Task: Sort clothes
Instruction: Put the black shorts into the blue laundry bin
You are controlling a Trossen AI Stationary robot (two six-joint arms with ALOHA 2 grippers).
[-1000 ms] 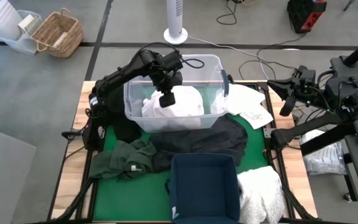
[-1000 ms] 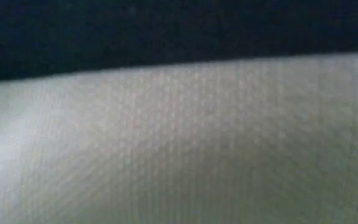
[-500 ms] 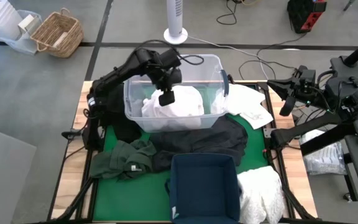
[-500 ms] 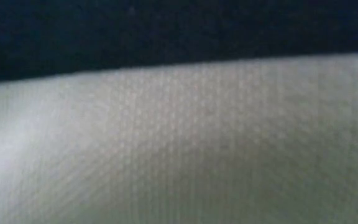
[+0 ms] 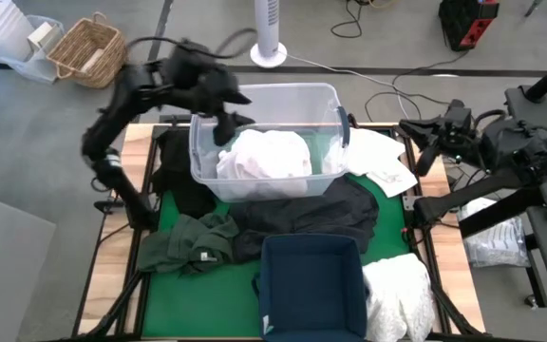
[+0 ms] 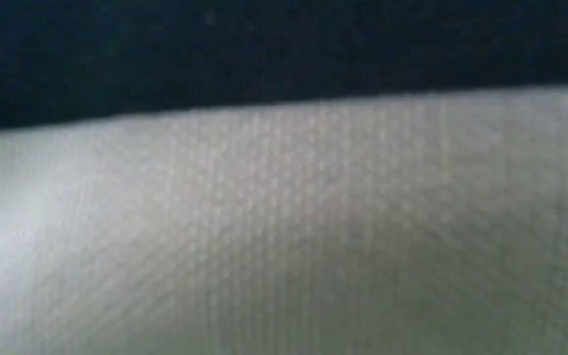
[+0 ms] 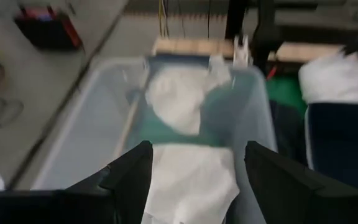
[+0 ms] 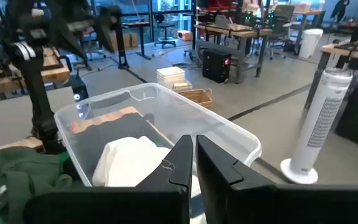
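Observation:
A white garment [image 5: 266,157] lies heaped in the clear plastic tub [image 5: 326,95] at the table's far side. My left gripper [image 5: 224,131] hangs open above the tub's far-left corner, holding nothing. In its wrist view the fingers [image 7: 197,149] stand wide apart over the white garment [image 7: 191,180]. A dark garment [image 5: 316,214], a green one [image 5: 183,239] and a black one [image 5: 174,171] lie on the green mat. More white garments lie at the right [image 5: 378,157] and near right [image 5: 399,294]. My right gripper [image 5: 421,144] waits shut off the table's right edge.
A navy square bin [image 5: 311,280] stands at the near middle. A white fan base [image 5: 267,52] and a wicker basket [image 5: 88,49] stand on the floor beyond the table. The low view is filled by white cloth [image 6: 284,227] right in front of it.
My left gripper has risen out of the tub and swung toward the table's far left, tipping up from pointing steeply down; it has stayed open. The white garment has stayed in the tub. My right gripper has come a little toward the table.

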